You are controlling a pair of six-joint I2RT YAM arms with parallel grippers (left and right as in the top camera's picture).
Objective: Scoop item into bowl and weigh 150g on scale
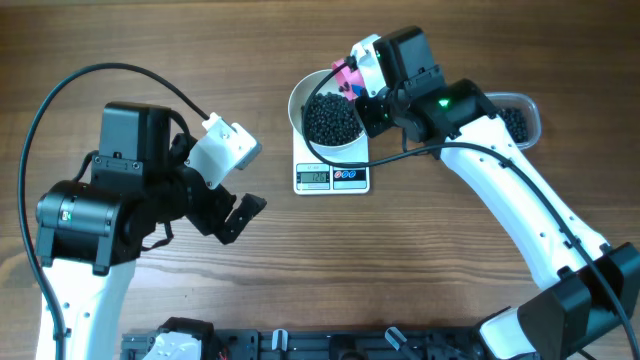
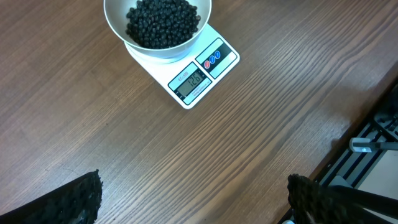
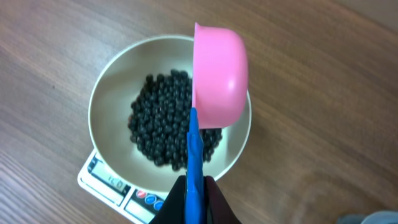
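**Pink scoop tipped over the bowl on the scale**

Overhead view: at upper centre of the frame we see the round, plain white bowl point(image 1: 297, 105) standing on the small, flat, rectangular white kitchen scale point(image 1: 332, 178). The scale's grey display and three round buttons face the lower edge of the frame. A heap of small, round black pellets point(image 1: 332, 118) fills the middle of the bowl. The right gripper point(image 1: 360, 97) hangs over the bowl's upper right rim, closed on a pink plastic scoop point(image 1: 347, 72). Further right, partly hidden under the arm, a clear plastic tub point(image 1: 533, 108) holds more pellets. The left gripper point(image 1: 235, 200) hovers over the brown wooden table point(image 1: 300, 280) at left of centre, well apart from the scale.

Left wrist view: we find the bowl and scale at top centre, with the scale turned at an angle. Its display shows digits that we cannot read with certainty. The two black ribbed fingertips point(image 2: 81, 199) sit in the bottom corners, spread wide, with only bare wood between them.

Right wrist view: the scoop's pink cup lies tipped on its side above the right part of the bowl. Its mouth faces left toward the pellets, and we see its rounded back. A blue handle point(image 3: 194, 155) runs down to the bottom edge, where the black fingers point(image 3: 214, 202) pinch it from both sides. The pellets lie in the bowl's centre, and a corner of the scale shows at lower left.
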